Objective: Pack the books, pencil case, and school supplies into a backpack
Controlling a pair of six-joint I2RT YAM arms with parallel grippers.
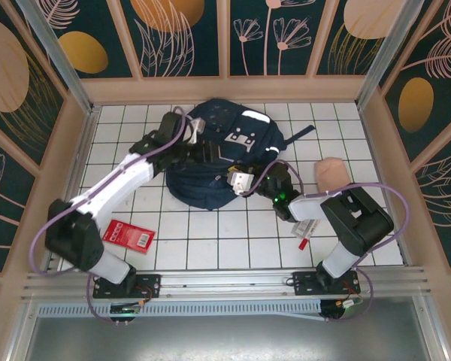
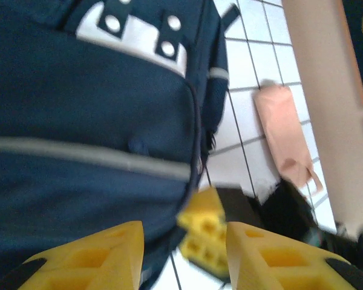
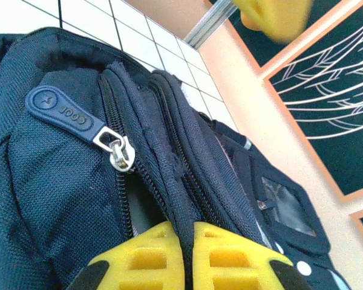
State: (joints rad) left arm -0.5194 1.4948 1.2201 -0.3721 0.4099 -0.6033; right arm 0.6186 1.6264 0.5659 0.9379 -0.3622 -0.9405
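Right fingers (image 3: 145, 260) tight on a fold of the backpack (image 3: 48, 199), left fingers (image 2: 103, 254) apart above its front

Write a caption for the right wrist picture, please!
Right gripper pinches a zipper edge of the navy backpack, beside the pull tab.

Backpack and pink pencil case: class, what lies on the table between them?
Bare white tiles, seen in the left wrist view between backpack and pencil case.

Backpack (image 3: 48, 199): coarse woven cloth, matt. Zipper pull (image 3: 60, 112) rubbery; slider (image 3: 118, 151) shiny metal. Pencil case (image 2: 284, 130) soft cloth.
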